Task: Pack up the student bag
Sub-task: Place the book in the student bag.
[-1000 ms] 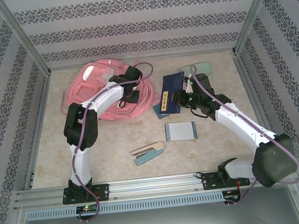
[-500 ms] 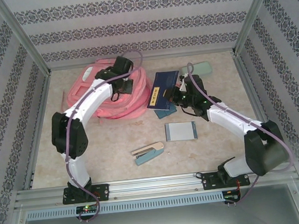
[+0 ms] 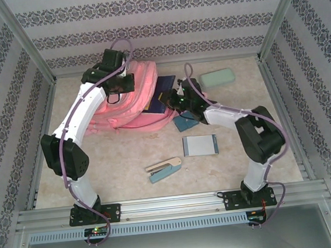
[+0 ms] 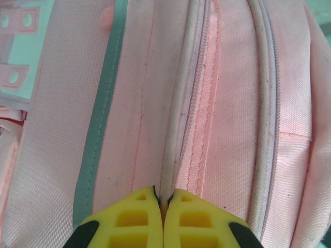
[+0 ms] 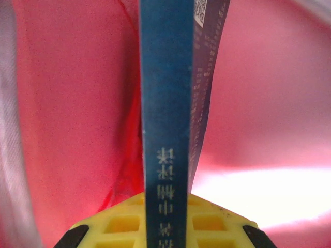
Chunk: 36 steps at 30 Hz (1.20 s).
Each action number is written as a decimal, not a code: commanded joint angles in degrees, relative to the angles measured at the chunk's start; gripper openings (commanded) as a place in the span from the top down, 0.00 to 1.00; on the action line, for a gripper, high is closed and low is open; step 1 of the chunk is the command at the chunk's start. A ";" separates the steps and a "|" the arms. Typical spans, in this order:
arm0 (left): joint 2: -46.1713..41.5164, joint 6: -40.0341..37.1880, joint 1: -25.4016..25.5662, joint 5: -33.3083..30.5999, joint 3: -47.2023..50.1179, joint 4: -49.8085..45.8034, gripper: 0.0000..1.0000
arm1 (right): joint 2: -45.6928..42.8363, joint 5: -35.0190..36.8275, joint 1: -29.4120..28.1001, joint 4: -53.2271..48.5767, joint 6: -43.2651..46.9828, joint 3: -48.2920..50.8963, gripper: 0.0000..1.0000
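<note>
**A:** What's the left gripper [image 4: 164, 202] doing?

**B:** Its jaws are pressed tight together, and the yellow fingertips are pinching a piped seam of the student bag [image 4: 232, 129] right beside the zip. Ahead of those jaws the pink cloth runs on, with a grey-green stripe off to their left and a pale patch in the far left corner.

**A:** And the right gripper [image 5: 165, 209]?

**B:** It's clamped narrow on a blue book [image 5: 165, 103], held edge-on. The spine rises from between the fingers, with white characters printed on it. There's pink-red bag fabric on both sides of the book and beyond it.

**A:** So where does the bag sit overall?

**B:** It's heaped under the left jaws and spreads across to just in front of the right ones, with the book's far end among its folds.

**A:** Anything else lying about?

**B:** A small teal book [image 3: 184, 122] lies just behind the right jaws, on the table [image 3: 241, 122]. A grey-blue notebook [image 3: 200, 145] is farther back towards the arm bases. A stapler [image 3: 164, 170] is farther back again and over to the left. A mint-green pencil case [image 3: 217, 78] lies off to the right of the right jaws, well apart.
</note>
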<state>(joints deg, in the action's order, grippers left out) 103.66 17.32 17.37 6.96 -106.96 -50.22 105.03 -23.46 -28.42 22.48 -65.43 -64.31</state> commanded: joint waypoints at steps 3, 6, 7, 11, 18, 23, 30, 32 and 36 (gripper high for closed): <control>-4.10 2.89 -2.78 6.33 -2.17 3.27 1.00 | 9.74 -0.49 -2.91 10.45 -6.81 -10.96 1.00; -3.01 3.65 -3.73 8.06 -4.06 2.77 1.00 | 15.67 0.46 -4.14 11.91 -9.56 -16.60 1.00; -2.68 4.03 -4.04 8.62 -4.63 2.72 1.00 | 17.54 1.31 -4.53 13.28 -11.00 -18.03 1.00; -1.62 4.92 -4.82 10.49 -6.72 2.56 1.00 | 23.72 3.83 -6.12 14.26 -13.95 -24.45 1.00; -0.27 6.80 -5.18 12.66 -8.48 3.57 1.00 | 33.93 6.84 -8.76 9.64 -16.34 -37.31 1.00; 0.23 7.29 -5.15 13.37 -8.53 4.02 1.00 | 39.02 4.96 -10.38 1.76 -15.22 -46.86 0.82; -0.47 6.50 -6.00 12.66 -7.77 3.60 1.00 | 31.35 5.68 -10.24 -12.64 -5.65 -44.35 0.49; -0.65 6.58 -6.35 12.84 -7.24 3.90 1.00 | 30.02 5.14 -9.90 -18.05 -3.57 -45.23 0.50; -0.73 6.54 -6.59 12.74 -6.74 4.07 1.00 | 28.19 4.15 -9.59 -23.95 -1.14 -45.78 0.51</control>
<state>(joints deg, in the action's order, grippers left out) 104.97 23.24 11.49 18.24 -112.16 -50.65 137.51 -18.52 -38.24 5.89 -71.35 -108.71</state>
